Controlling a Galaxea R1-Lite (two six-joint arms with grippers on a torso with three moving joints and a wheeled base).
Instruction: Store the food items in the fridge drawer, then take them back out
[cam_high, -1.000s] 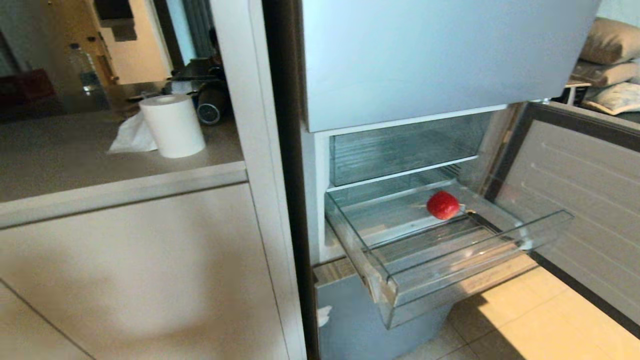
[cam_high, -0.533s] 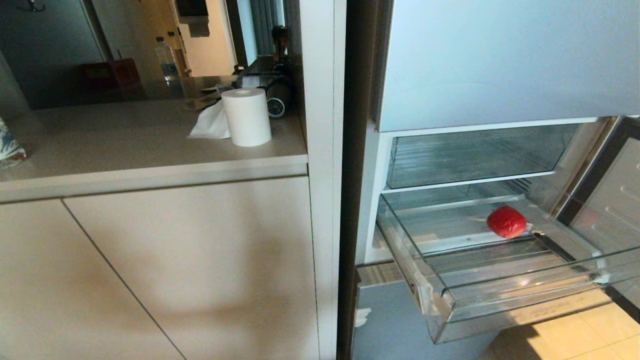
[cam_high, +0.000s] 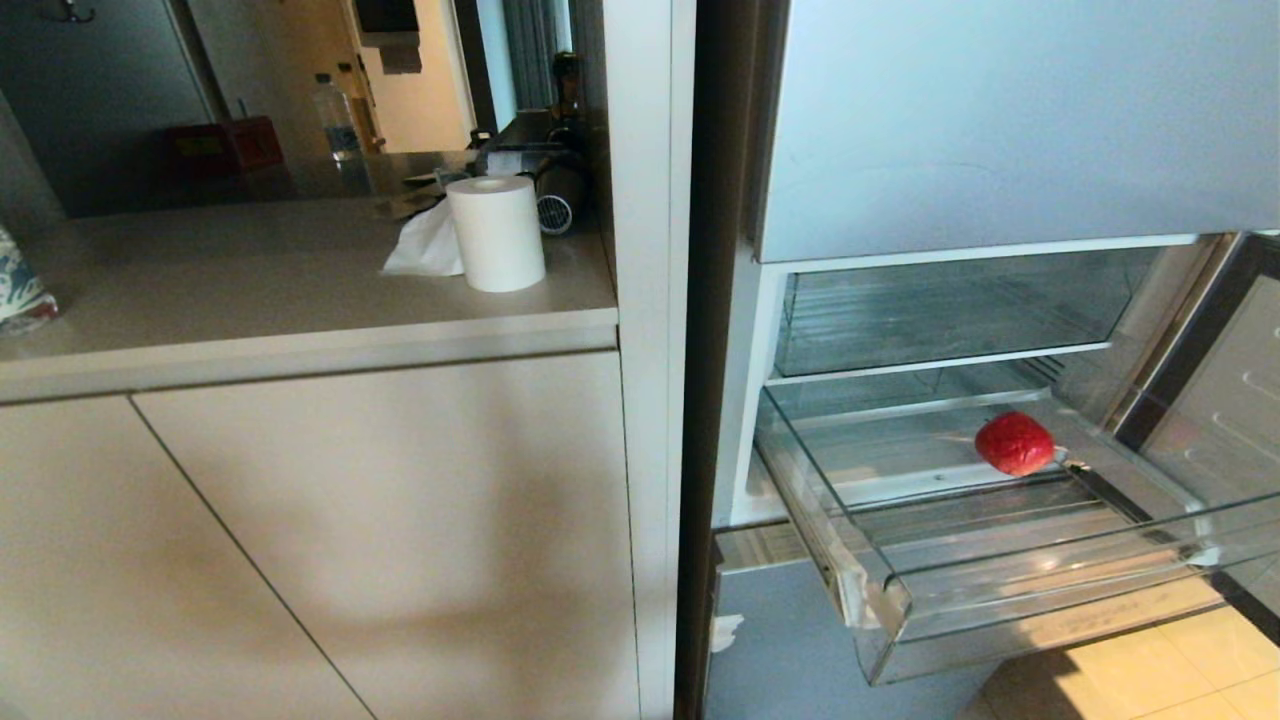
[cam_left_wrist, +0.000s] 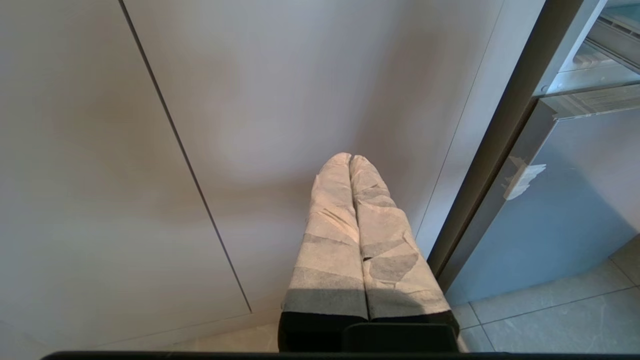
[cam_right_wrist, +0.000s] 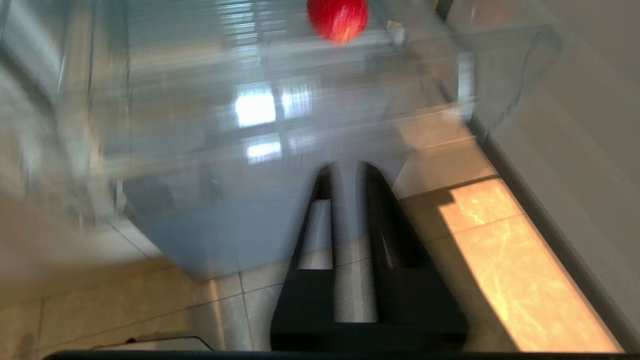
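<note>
In the pulled-out fridge drawer (cam_high: 1000, 570), at about two o'clock of its ribbed floor, one red food item (cam_high: 1014, 443) rests alone, below the clear fixed bin (cam_high: 950, 310) of the open fridge (cam_high: 960, 130). The right gripper (cam_right_wrist: 344, 172) hangs empty over the floor tiles (cam_right_wrist: 505, 240) in front of the drawer's lip, its dark fingers (cam_right_wrist: 380, 210) parted by a narrow gap, the item at its twelve o'clock. The left gripper (cam_left_wrist: 350, 159), taped fingers pressed together and holding nothing, points at the white cabinet (cam_left_wrist: 200, 125) beside the fridge.
</note>
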